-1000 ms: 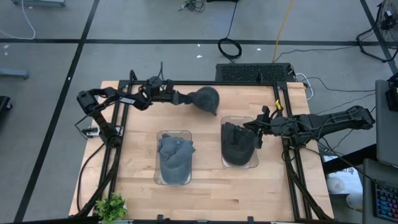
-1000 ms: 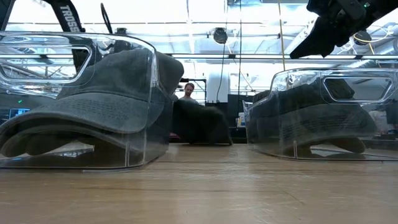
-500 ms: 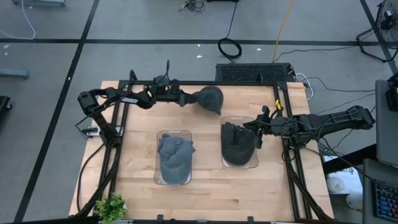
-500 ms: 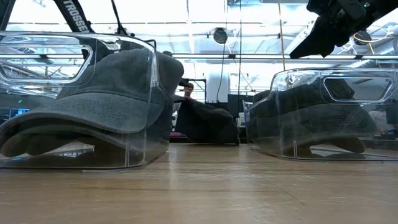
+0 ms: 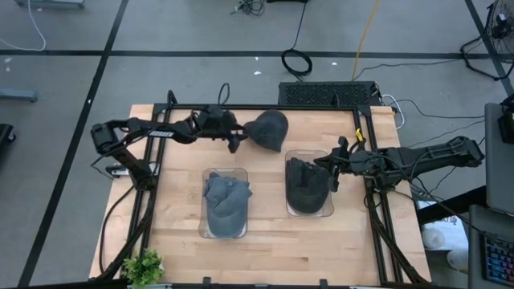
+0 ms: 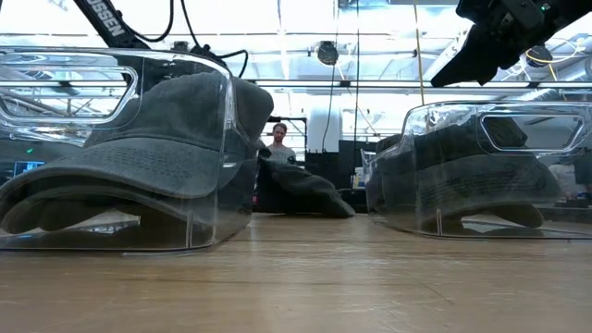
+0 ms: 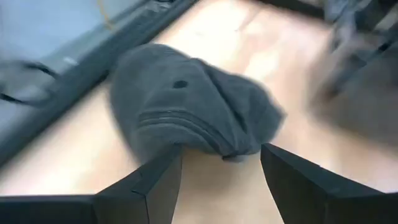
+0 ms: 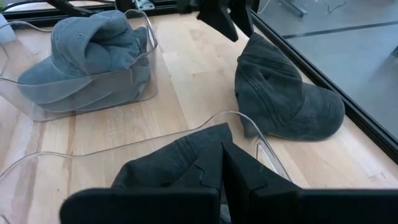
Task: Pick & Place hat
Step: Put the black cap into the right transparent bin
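Near the far edge of the counter [image 5: 177,209], a loose dark grey hat [image 5: 268,129] lies on the wood, with the left claw [image 5: 235,141] just beside the back of its crown, fingers spread apart and nothing held between them; in the left wrist view the hat's rim sits right at the gap between the two fingers. The right claw [image 5: 332,178] is closed tight and empty, hovering over the right tray [image 5: 308,155], which already holds a dark hat [image 5: 307,185]. The step in hand appears to be the grasp of the loose hat. For a good grip, the fingers would best be brought down astride the brim or a fold of the crown, low enough to catch fabric yet clear of the wood, and closed firmly, since soft cloth is likely to slip. Three hats are counted: one loose, one dark in the right tray, one lighter grey hat [image 5: 226,201] in the left tray [image 5: 204,229]. Two clear trays are seen, and two arms.
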Controlling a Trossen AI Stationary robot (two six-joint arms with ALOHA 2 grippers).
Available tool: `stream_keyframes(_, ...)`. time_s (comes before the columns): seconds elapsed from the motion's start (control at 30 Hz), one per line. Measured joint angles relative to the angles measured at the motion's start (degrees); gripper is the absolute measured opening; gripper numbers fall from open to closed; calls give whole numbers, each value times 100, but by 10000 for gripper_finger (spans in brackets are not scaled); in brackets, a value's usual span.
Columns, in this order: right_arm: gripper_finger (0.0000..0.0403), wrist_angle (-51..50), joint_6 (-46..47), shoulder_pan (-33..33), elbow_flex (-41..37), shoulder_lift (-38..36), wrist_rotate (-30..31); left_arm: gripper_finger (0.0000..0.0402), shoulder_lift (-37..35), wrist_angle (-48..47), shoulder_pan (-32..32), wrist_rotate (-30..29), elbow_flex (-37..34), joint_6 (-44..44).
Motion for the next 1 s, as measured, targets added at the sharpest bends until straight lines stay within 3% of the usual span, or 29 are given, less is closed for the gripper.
stream_keyframes(0.23,0,9,87,1,0,2,-2,230,-44,-89,-848,-1555,0,2896)
stream_keyframes(0.4,0,7,87,0,0,2,-2,230,-45,-73,-1454,-3409,0,4842)
stream_keyframes(0.5,0,7,87,1,0,2,-2,230,-36,-35,-1621,-3983,0,5731)
stream_keyframes(0.77,0,11,129,-1,0,0,0,230,198,-234,-1482,-4053,6,6145)
stream_keyframes(1.0,0,156,130,1,0,2,7,230,1004,-1702,-1321,-4073,1118,5395)
